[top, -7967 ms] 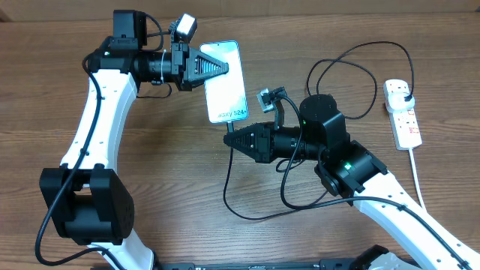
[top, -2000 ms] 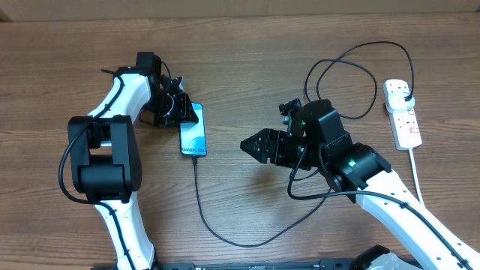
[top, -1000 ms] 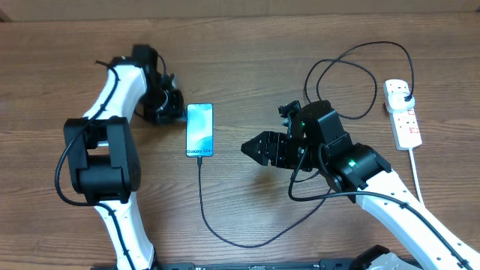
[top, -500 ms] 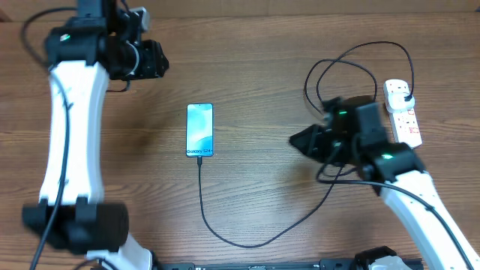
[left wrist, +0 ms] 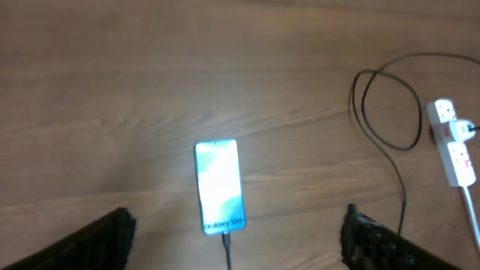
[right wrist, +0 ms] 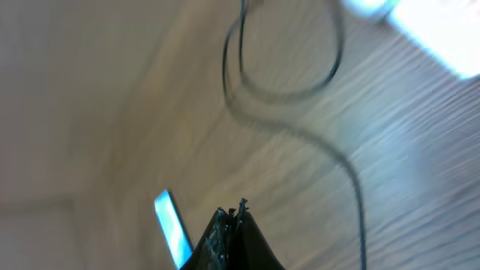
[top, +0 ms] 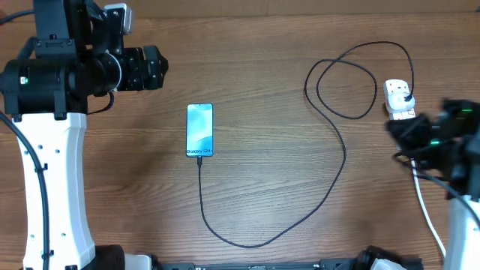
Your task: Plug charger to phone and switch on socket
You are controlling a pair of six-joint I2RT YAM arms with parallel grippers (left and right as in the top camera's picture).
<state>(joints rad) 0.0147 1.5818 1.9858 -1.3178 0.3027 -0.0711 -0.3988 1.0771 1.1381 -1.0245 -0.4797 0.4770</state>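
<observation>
Charger (top: 201, 184) plugged into phone (top: 200, 130); power strip (top: 397, 109) at right edge seemingly unswitched; left gripper (left wrist: 238, 219) spread, right gripper (right wrist: 231, 211) closed

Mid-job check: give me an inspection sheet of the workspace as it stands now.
Surface: brown wood-grain table, bare between the items.
Job's things: slim blue-screen smartphone lies flat, screen up. The thin black charger cable meets its lower short edge. The cable's white plug sits in the white oblong power strip; switch state cannot be told.
Clutter: nothing seen.
Grippers: left gripper open, well apart from the phone. Right gripper shut, over the strip's near part.
Cables: the charger cable loops once near the strip. A thick white cord runs toward the near edge.
Surroundings: nothing seen.
</observation>
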